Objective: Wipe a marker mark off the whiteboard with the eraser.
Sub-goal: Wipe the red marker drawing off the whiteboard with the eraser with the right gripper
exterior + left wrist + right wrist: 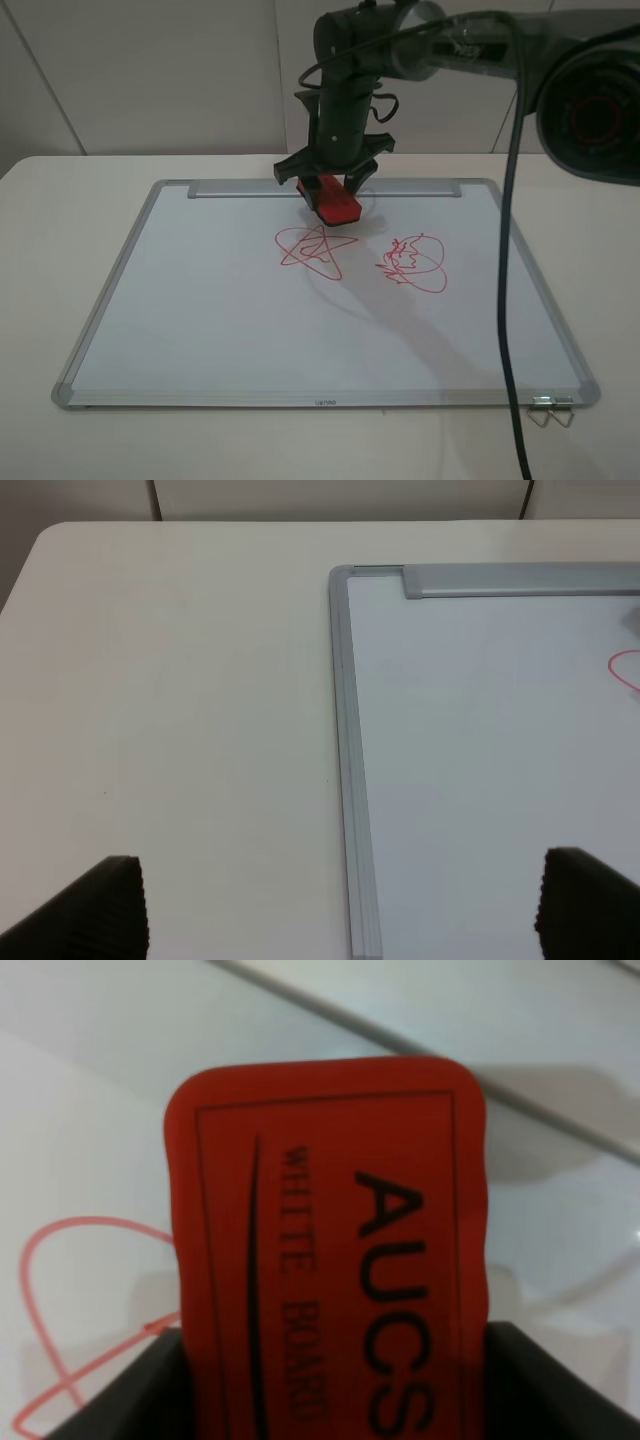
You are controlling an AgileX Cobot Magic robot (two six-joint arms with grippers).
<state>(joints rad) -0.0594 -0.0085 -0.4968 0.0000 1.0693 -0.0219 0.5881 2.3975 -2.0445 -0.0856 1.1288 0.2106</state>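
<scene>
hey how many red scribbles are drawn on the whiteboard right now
2. The star-shaped marker mark sits mid-board on the whiteboard, just in front of the eraser; the rounder scribble lies right of it in the high view. The eraser could hide a bit more.

One whiteboard [200, 330], one eraser [335, 203], two red scribbles [315, 250] [412, 263].

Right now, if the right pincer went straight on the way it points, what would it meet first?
Probably the whiteboard: the right pincer points down, so its gripped eraser lands first, just beside the marker mark. Height unclear.
</scene>
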